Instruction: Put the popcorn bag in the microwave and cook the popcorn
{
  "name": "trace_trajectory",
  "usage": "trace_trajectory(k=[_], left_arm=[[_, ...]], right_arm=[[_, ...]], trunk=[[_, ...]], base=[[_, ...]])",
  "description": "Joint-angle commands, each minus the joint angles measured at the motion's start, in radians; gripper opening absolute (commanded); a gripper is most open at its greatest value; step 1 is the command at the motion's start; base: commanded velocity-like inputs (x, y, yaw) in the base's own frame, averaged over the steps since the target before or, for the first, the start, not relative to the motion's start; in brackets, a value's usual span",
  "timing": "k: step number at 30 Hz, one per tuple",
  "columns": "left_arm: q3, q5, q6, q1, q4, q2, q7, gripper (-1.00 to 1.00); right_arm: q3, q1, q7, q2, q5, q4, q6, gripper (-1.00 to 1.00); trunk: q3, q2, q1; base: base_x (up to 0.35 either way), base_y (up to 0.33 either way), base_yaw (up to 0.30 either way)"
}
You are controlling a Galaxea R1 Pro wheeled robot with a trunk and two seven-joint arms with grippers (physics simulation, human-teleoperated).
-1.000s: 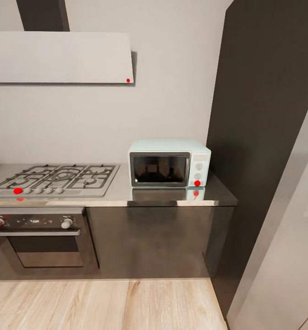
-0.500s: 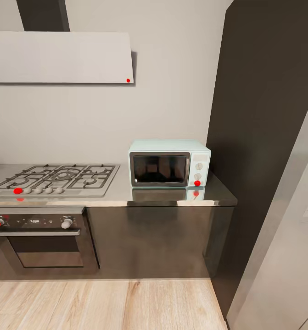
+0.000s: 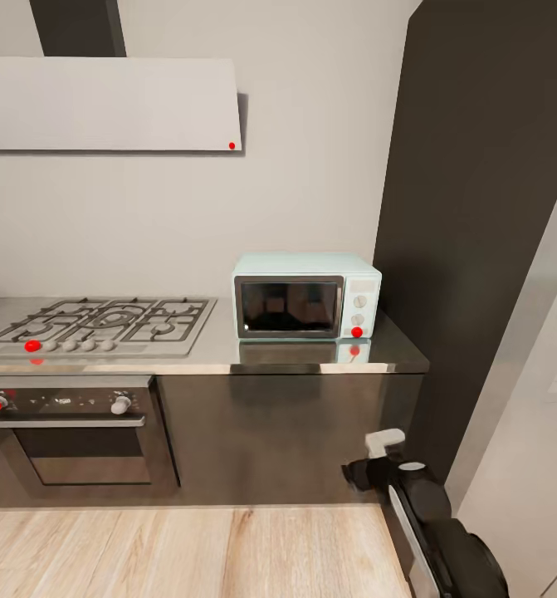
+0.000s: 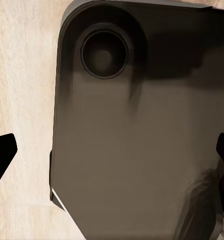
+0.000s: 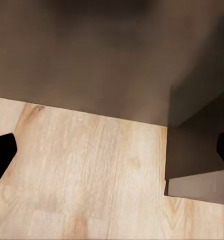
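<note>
The pale mint-blue microwave [image 3: 305, 296] stands on the glossy grey countertop [image 3: 311, 355] near its right end, with its dark glass door closed. The popcorn bag is out of view. My right arm [image 3: 419, 498] reaches up in front of the dark cabinets, below and to the right of the microwave. My right gripper [image 5: 112, 155] is open over the wood floor, facing the cabinet front, with nothing between its fingers. My left gripper [image 4: 112, 160] is open too, hanging above my own dark base [image 4: 142, 130].
A gas hob [image 3: 104, 324] lies left of the microwave, with a built-in oven [image 3: 70, 432] under it and a flat grey hood [image 3: 108, 104] above. A tall dark cabinet [image 3: 486, 232] walls off the counter's right end. Wood floor [image 3: 187, 552] runs along the front.
My right arm has come up into the head view at the lower right. The microwave, counter and camera have not shifted.
</note>
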Motion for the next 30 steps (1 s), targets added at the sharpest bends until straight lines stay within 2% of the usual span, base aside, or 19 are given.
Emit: trace_trajectory(k=[1, 4, 6, 9, 11, 14, 17, 20, 22, 27, 30], left_arm=[[0.000, 0.009, 0.000, 0.001, -0.002, 0.000, 0.000, 1.00], [0.000, 0.009, 0.000, 0.001, -0.002, 0.000, 0.000, 1.00], [0.000, 0.009, 0.000, 0.001, -0.002, 0.000, 0.000, 1.00], [0.000, 0.009, 0.000, 0.001, -0.003, 0.000, 0.000, 1.00], [0.000, 0.009, 0.000, 0.001, -0.003, 0.000, 0.000, 1.00], [0.000, 0.008, 0.000, 0.001, -0.003, 0.000, 0.000, 1.00], [0.000, 0.007, 0.000, 0.001, -0.003, 0.000, 0.000, 1.00], [0.000, 0.007, -0.001, 0.001, -0.003, 0.000, 0.000, 1.00], [-0.001, 0.006, -0.001, 0.001, -0.003, 0.000, 0.000, 1.00], [-0.001, 0.005, -0.001, 0.001, -0.003, -0.001, -0.001, 1.00], [-0.001, 0.005, 0.000, 0.001, -0.003, 0.000, -0.001, 1.00]], right_arm=[[0.001, -0.012, 0.006, 0.003, 0.012, -0.017, 0.008, 1.00], [0.003, -0.069, -0.011, 0.035, 0.025, -0.039, 0.017, 1.00], [0.008, -0.097, -0.025, 0.063, 0.052, -0.045, 0.019, 1.00], [0.011, -0.167, -0.059, 0.143, 0.130, -0.052, 0.011, 1.00], [0.010, -0.206, -0.088, 0.164, 0.147, -0.059, -0.001, 1.00], [0.009, -0.250, -0.151, 0.175, 0.155, -0.071, -0.058, 1.00], [0.009, -0.262, -0.166, 0.176, 0.155, -0.079, -0.063, 1.00], [0.006, -0.326, -0.184, 0.176, 0.154, -0.081, -0.069, 1.00], [0.004, -0.348, -0.193, 0.176, 0.150, -0.077, -0.084, 1.00], [-0.001, -0.362, -0.199, 0.176, 0.138, -0.060, -0.196, 1.00], [-0.053, -0.363, -0.197, 0.176, 0.122, -0.050, -0.212, 1.00]], trunk=[[-0.001, 0.000, 0.000], [-0.001, 0.000, 0.000], [-0.001, 0.000, 0.000], [-0.001, 0.000, 0.000], [-0.001, 0.000, 0.000], [-0.001, 0.000, 0.000], [-0.001, 0.000, 0.000], [-0.001, 0.000, 0.000], [-0.001, 0.000, 0.000], [-0.001, 0.000, 0.000], [-0.001, 0.000, 0.000]], base=[[0.000, 0.000, 0.000], [0.000, 0.000, 0.000], [0.000, 0.000, 0.000], [0.000, 0.000, 0.000], [0.000, 0.000, 0.000], [0.000, 0.000, 0.000], [0.000, 0.000, 0.000], [0.000, 0.000, 0.000], [0.000, 0.000, 0.000], [0.000, 0.000, 0.000], [0.275, 0.000, 0.000]])
